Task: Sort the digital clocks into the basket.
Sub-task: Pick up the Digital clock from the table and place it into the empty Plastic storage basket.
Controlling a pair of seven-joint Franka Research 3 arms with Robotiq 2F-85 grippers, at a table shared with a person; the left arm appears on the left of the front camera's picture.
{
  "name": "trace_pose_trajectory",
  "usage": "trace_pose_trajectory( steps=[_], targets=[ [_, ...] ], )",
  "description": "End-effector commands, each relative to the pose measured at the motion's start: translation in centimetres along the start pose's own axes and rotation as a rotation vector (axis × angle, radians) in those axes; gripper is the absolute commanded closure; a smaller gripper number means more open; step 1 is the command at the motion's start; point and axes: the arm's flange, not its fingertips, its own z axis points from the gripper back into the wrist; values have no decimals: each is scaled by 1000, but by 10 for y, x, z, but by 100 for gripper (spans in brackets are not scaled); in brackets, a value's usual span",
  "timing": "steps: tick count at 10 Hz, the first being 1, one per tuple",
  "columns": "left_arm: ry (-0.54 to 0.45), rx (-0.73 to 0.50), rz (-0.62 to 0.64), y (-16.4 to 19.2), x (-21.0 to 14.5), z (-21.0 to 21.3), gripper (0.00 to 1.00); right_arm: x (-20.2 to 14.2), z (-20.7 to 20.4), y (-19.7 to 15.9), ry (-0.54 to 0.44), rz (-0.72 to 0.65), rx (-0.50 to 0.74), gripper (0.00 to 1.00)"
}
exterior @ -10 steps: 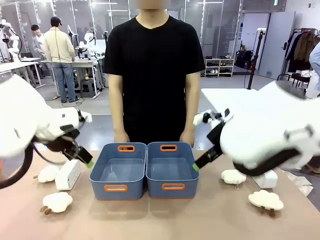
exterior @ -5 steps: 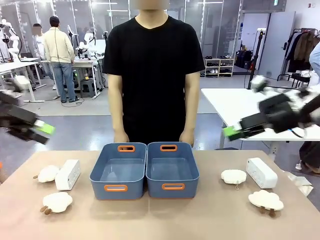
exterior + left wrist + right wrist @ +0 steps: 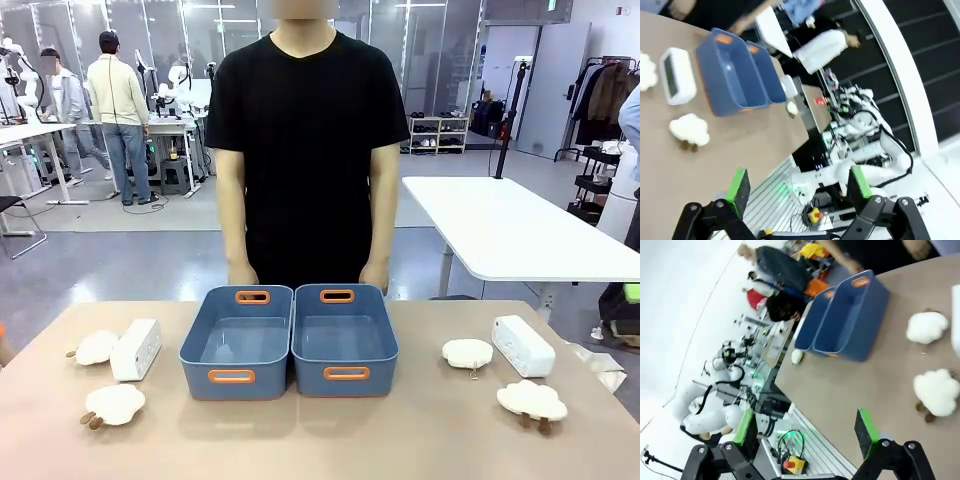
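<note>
On the tan worktop (image 3: 320,440), neither white, rounded-corner plastic digital clock is in a basket yet. The left clock (image 3: 135,349) sits just beside, perhaps touching, a white fluffy cloud-shaped item (image 3: 97,347). The right clock (image 3: 523,345) lies near a second fluffy cloud (image 3: 467,352), with a gap between them. Two blue-grey rectangular plastic bins with orange handle cut-outs, the left basket (image 3: 200,378) and the right basket (image 3: 378,378), stand side by side in the middle, and both look empty.

The left end effector (image 3: 800,184) hangs well above the worktop with its green-padded fingers spread wide and nothing between them. The right end effector (image 3: 805,427) is released and empty too.

Several things could go wrong from here. The clouds are as pale as the clocks and lie close to them, so a descent aimed slightly off could close on fluff or shove a clock aside, most likely on the left. The clocks look smooth and rounded, so a grip taken off-centre may let one twist or slip out during the carry. The baskets look identical, so a clock could land in the wrong one. A person holds one hand (image 3: 243,274) just behind the left basket and the other hand (image 3: 376,273) behind the right basket, so overshooting on the drop risks striking them.
</note>
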Motion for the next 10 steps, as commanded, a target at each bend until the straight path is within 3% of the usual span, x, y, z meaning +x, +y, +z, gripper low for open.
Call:
trace_pose_trajectory(
  steps=[1, 2, 3, 10],
  targets=[
    [-24, 25, -23, 5, 14, -12, 0, -1, -9, 9, 0, 47, -39, 0],
    [-55, 27, -21, 9, 18, -17, 0, 2, -12, 8, -10, 69, -41, 0],
    [-25, 20, 7, 8, -1, 6, 0, -2, 8, 0, -17, 3, -28, 0],
    [-25, 20, 7, 8, -1, 6, 0, -2, 8, 0, -17, 3, -28, 0]
  ],
)
